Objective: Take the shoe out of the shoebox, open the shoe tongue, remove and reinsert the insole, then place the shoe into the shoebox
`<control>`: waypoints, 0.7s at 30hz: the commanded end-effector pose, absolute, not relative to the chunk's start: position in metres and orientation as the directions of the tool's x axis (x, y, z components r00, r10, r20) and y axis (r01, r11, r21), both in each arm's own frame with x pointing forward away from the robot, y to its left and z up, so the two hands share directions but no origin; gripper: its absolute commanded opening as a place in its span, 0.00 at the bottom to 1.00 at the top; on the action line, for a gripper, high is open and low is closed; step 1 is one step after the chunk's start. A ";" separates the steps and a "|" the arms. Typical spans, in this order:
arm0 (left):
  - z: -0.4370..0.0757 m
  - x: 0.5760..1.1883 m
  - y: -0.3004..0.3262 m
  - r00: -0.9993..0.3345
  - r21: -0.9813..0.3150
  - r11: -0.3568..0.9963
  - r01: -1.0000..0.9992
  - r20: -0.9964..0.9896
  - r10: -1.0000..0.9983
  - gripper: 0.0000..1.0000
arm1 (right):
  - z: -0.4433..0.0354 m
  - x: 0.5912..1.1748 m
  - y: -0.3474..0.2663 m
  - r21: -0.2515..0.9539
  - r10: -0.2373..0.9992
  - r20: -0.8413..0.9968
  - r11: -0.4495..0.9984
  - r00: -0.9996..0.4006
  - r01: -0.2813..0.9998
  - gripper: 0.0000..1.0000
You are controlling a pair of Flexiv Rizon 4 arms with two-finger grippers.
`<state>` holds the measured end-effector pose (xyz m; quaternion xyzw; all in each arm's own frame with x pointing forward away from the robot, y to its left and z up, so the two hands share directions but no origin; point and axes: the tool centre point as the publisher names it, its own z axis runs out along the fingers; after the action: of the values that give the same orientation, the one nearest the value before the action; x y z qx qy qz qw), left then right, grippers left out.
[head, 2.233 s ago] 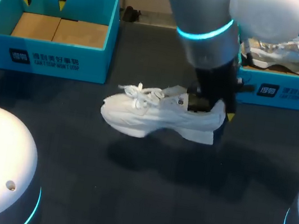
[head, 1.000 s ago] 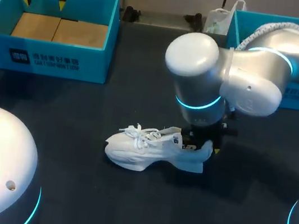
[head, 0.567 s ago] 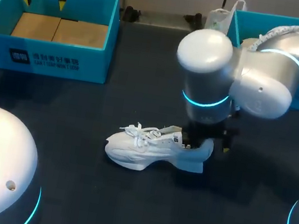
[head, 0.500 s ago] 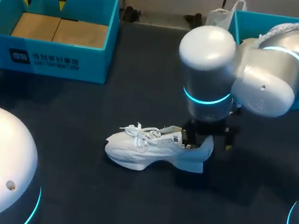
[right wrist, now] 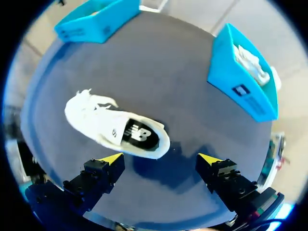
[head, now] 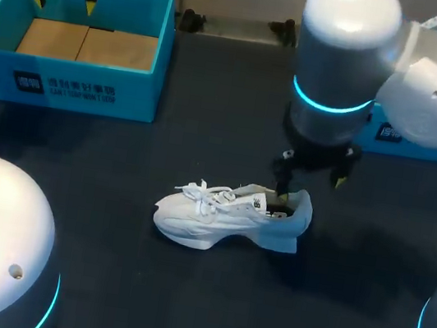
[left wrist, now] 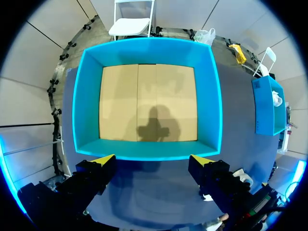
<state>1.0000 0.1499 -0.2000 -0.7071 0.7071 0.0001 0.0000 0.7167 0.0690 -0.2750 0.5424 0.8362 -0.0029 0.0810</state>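
Here's the dark table [head: 182, 291], a matte charcoal surface running wide across the scene. Up at ten o'clock on it sits a teal box [head: 134, 92], open at the top, walls upright. Its floor is plain brown cardboard [head: 88, 43], panels lying flat with a seam between them. There's dark printing [head: 64, 88] on the wall facing six o'clock. Over at two o'clock, a second white shoe [right wrist: 248, 60] lies inside the right-hand box [right wrist: 221, 67], well apart from that first box.
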 end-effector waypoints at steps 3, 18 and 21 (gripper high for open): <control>-0.200 1.000 0.150 0.000 0.000 0.000 -1.000 0.000 -1.000 1.00 | -0.272 0.712 0.057 0.120 0.699 0.034 0.707 -0.714 0.697 1.00; -0.200 1.000 0.150 0.000 0.000 0.000 -1.000 0.000 -1.000 1.00 | -0.279 0.706 0.036 0.305 0.418 -0.031 0.869 -0.908 0.389 1.00; -0.200 1.000 0.150 0.000 0.000 0.000 -1.000 0.000 -1.000 1.00 | -0.282 0.705 0.032 0.337 0.312 -0.067 0.901 -0.948 0.272 1.00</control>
<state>1.0000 0.1499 -0.2001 -0.7071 0.7071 0.0000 0.0000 0.7150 0.0501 -0.2760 0.2962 0.9528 0.0618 0.0239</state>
